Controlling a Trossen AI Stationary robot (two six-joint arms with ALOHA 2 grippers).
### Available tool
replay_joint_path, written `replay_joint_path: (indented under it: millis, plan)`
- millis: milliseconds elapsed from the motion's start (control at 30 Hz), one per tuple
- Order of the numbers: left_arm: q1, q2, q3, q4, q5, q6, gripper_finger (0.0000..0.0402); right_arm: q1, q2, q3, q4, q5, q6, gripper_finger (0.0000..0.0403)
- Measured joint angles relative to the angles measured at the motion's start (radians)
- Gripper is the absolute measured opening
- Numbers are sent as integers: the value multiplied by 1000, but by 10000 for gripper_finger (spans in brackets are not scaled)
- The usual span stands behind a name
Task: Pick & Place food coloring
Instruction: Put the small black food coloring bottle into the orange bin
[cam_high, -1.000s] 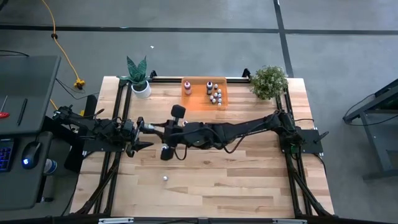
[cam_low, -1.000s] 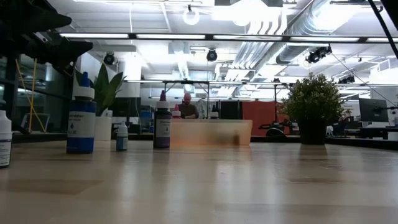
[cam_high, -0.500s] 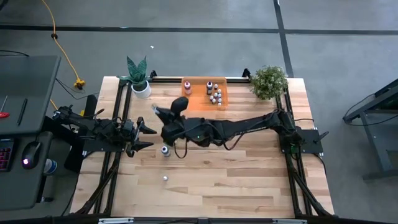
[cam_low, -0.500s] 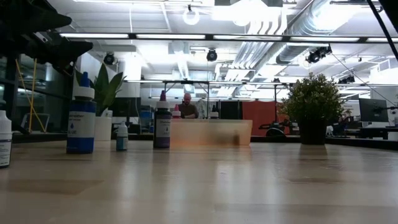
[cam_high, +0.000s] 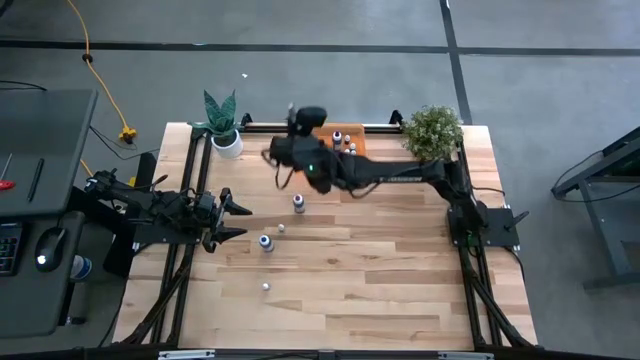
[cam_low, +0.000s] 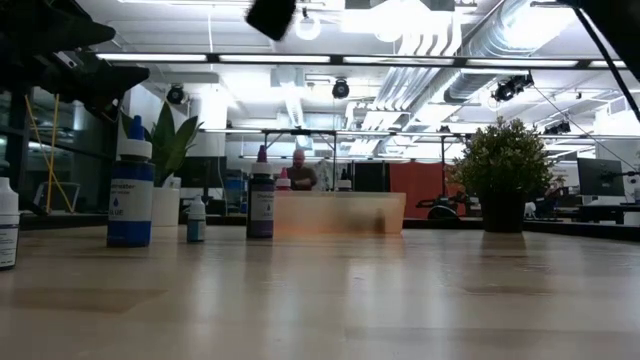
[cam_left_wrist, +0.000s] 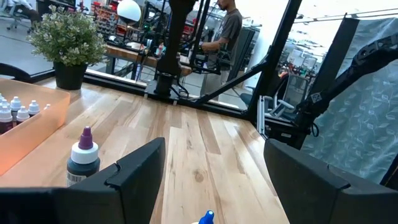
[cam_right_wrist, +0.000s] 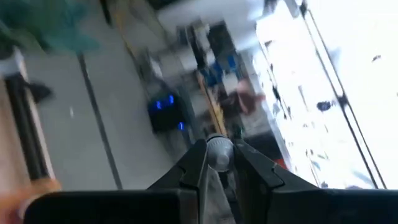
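My right gripper (cam_high: 290, 110) is raised over the table's far side, beside the orange tray (cam_high: 352, 152), and is shut on a tiny food coloring bottle (cam_right_wrist: 219, 151) with a pale cap. The arm hides part of the tray, which holds several small bottles (cam_high: 348, 147). Loose bottles stand upright on the wood: a purple one (cam_low: 261, 205), a blue one (cam_low: 130, 195) and a small one (cam_low: 196, 218). My left gripper (cam_high: 236, 220) waits open at the left edge, pointing level across the table. My right gripper pinches the bottle between its two fingers (cam_right_wrist: 196, 163), just below the pale cap (cam_right_wrist: 220, 148), which sticks out past the fingertips. The bottle is lifted clear of the table. The fingers hide its body.
A spiky potted plant (cam_high: 222, 125) stands at the far left corner and a bushy one (cam_high: 432, 130) at the far right. Another tiny bottle (cam_high: 265, 286) stands nearer the front. A person (cam_left_wrist: 227, 28) stands in the room beyond the table.
My right gripper has swung from the middle of the table, near my left gripper, toward the far edge and the orange tray. It rolled and turned as it went and stayed shut on the bottle. The bottles standing on the table have not moved.
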Motion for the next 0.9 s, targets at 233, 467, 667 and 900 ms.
replay_joint_path:
  millis: [233, 467, 667, 900]
  plan:
    - [0, 0, 0, 0, 0, 0, 271, -101, -74, 0, -318, -96, 421, 55]
    - [0, 0, 0, 0, 0, 0, 271, -215, -118, 0, -658, -344, 918, 55]
    - [0, 0, 0, 0, 0, 0, 271, -300, -110, 0, -894, -620, 1240, 55]
    - [0, 0, 0, 0, 0, 0, 271, -327, -68, 0, -1023, -835, 1277, 55]
